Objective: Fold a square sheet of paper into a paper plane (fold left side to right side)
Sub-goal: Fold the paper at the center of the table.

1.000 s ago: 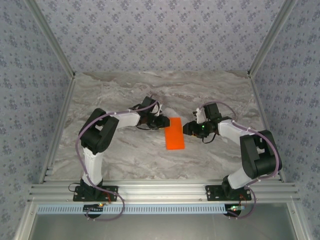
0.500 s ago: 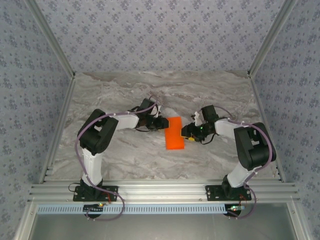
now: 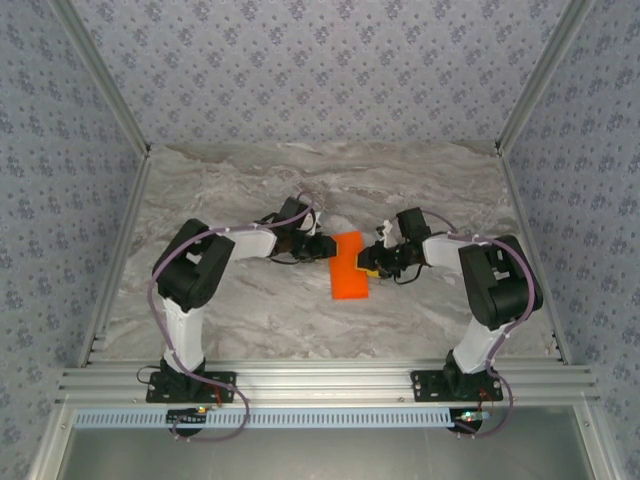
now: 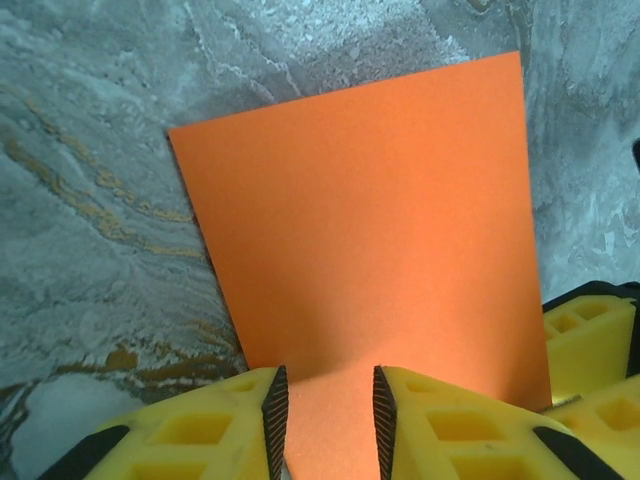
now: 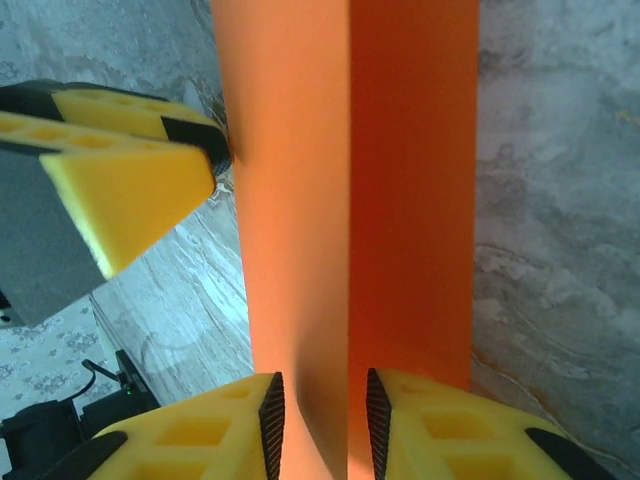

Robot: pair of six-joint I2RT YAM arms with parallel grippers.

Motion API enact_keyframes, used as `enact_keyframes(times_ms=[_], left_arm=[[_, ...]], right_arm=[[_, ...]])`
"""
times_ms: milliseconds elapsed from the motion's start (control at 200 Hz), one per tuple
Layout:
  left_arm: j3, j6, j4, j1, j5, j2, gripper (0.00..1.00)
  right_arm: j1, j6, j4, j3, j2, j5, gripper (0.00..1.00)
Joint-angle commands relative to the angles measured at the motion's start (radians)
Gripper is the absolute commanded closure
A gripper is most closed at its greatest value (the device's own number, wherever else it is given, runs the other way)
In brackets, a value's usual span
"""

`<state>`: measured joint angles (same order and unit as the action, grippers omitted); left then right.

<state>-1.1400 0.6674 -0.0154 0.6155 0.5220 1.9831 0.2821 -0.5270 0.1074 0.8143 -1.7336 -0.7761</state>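
The orange sheet of paper (image 3: 349,275) lies on the marble table as a narrow rectangle, folded in half. My left gripper (image 3: 326,246) is at its upper left edge. In the left wrist view the paper (image 4: 370,220) is flat, and that gripper (image 4: 325,425) stands open with paper in the gap between its fingers. My right gripper (image 3: 371,262) reaches over the paper's right edge. In the right wrist view a lighter top flap of the paper (image 5: 295,200) lies over a darker lower layer, and the flap's edge runs between the open right gripper's (image 5: 318,425) fingers.
The marble table (image 3: 250,310) is bordered by aluminium rails at both sides and the near edge. Patterned walls close it in. The two grippers face each other closely across the paper; the left one's yellow fingers (image 5: 130,170) sit just beyond the paper in the right wrist view.
The right gripper has moved left from beside the paper onto its right edge, its arm folding in. The left gripper and the paper have barely shifted.
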Motion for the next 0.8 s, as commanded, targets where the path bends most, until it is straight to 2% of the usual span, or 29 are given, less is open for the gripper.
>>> enact_keyframes(times_ms=[0,150,375,560,680,794], left_arm=[[0.003,-0.042,0.026,0.004,-0.022,-0.088,0.66],[0.035,-0.094,0.019,0.005,-0.056,-0.183,0.57],[0.162,-0.182,0.037,0.043,-0.160,-0.397,0.48],[0.216,-0.278,0.158,0.194,-0.318,-0.532,0.43],[0.251,-0.301,0.185,0.308,-0.429,-0.593,0.40],[0.270,-0.308,0.186,0.380,-0.483,-0.607,0.38]], right_arm=[[0.004,-0.016,-0.008,0.037,-0.015,-0.024,0.76],[0.002,-0.014,0.008,0.050,-0.014,-0.016,0.84],[-0.004,-0.004,0.039,0.068,-0.008,-0.009,0.85],[-0.004,-0.012,0.065,0.073,-0.006,0.000,0.90],[-0.002,-0.014,0.092,0.085,0.000,0.015,0.92],[-0.002,-0.017,0.111,0.093,0.003,0.023,0.93]])
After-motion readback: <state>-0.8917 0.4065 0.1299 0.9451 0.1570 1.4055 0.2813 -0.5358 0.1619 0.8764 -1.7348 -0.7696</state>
